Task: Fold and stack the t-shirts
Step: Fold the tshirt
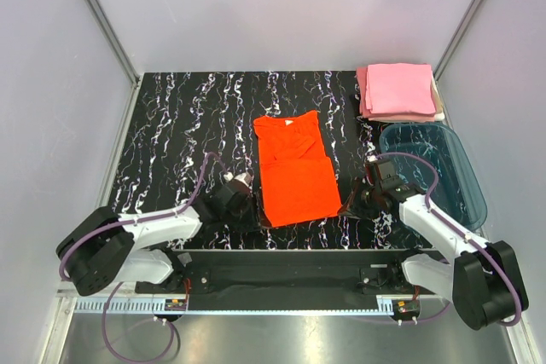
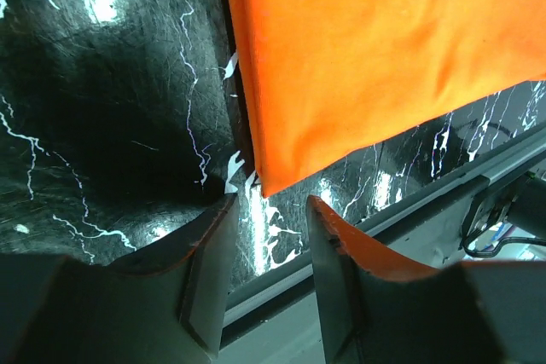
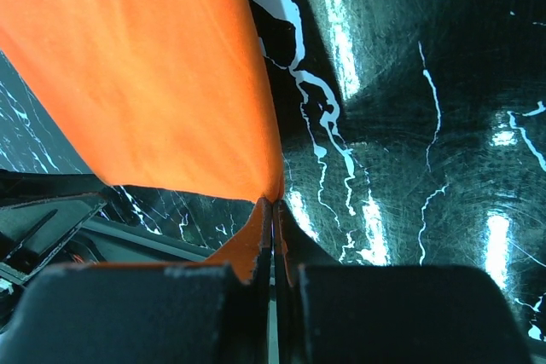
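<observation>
The orange-red t-shirt (image 1: 294, 168) lies flat on the black marbled table, folded into a long strip with its collar at the far end. My left gripper (image 1: 254, 217) is open, its jaws just short of the shirt's near left corner (image 2: 266, 183), with nothing between them (image 2: 271, 207). My right gripper (image 1: 348, 208) is shut on the shirt's near right corner (image 3: 271, 193), its jaws pressed together at the cloth's tip (image 3: 273, 205). The light pink folded t-shirts (image 1: 399, 89) lie stacked at the far right corner.
A translucent teal plastic tub (image 1: 467, 178) stands at the right edge, just beyond my right arm. The table's near edge and metal rail (image 2: 409, 210) run right behind both grippers. Grey walls enclose the table on three sides.
</observation>
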`<state>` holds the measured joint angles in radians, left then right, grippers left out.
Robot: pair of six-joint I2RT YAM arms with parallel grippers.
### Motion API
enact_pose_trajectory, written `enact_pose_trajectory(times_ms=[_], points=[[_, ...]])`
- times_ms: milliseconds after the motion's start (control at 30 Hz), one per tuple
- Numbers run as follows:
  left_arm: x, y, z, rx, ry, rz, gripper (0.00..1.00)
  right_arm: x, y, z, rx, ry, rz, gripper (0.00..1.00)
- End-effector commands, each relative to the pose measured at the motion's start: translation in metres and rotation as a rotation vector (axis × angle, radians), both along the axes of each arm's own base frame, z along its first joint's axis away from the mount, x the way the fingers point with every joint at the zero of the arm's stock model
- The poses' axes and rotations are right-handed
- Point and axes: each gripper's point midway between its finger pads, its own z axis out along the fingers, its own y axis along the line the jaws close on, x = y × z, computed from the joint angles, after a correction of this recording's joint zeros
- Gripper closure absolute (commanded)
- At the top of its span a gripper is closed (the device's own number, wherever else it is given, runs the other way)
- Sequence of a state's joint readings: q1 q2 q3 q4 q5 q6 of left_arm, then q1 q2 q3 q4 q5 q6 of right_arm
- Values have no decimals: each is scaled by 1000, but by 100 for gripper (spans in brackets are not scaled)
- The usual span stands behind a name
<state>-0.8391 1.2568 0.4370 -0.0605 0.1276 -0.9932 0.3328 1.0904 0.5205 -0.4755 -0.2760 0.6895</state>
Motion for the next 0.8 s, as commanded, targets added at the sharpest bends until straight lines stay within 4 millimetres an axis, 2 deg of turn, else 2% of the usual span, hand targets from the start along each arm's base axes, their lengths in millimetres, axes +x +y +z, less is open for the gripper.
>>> enact_pose_trajectory(times_ms=[0, 133, 200, 233, 300, 333, 467, 567, 600, 667, 700, 767], points=[[10, -1, -1, 11, -44, 32, 56, 6, 6, 8, 28, -43, 2, 100], [11, -7, -3, -2, -49, 23, 57, 6, 5, 7, 28, -39, -2, 100], [9, -9, -3, -6, -38, 11, 64, 6, 6, 8, 30, -43, -2, 100], [6, -9, -4, -6, -24, 1, 71, 7, 6, 9, 33, -44, -3, 100], [4, -8, -6, -3, -19, -3, 76, 6, 6, 9, 32, -48, -3, 100], [4, -9, -5, -6, -24, -4, 83, 6, 5, 9, 30, -48, -8, 100], [9, -15, 7, -25, -56, -24, 100, 7, 6, 11, 36, -52, -12, 100], [9, -17, 23, -14, -73, -49, 100, 8, 4, 19, 28, -68, -12, 100], [14, -23, 38, -26, -104, -60, 100, 8, 3, 23, 22, -70, -12, 100], [13, -22, 57, -17, -142, -66, 100, 11, 2, 34, 19, -100, -13, 100], [17, -28, 78, -47, -182, -68, 100, 11, 1, 37, 14, -102, -12, 100], [17, -26, 90, -46, -196, -66, 100, 16, 1, 48, 12, -132, -14, 100]])
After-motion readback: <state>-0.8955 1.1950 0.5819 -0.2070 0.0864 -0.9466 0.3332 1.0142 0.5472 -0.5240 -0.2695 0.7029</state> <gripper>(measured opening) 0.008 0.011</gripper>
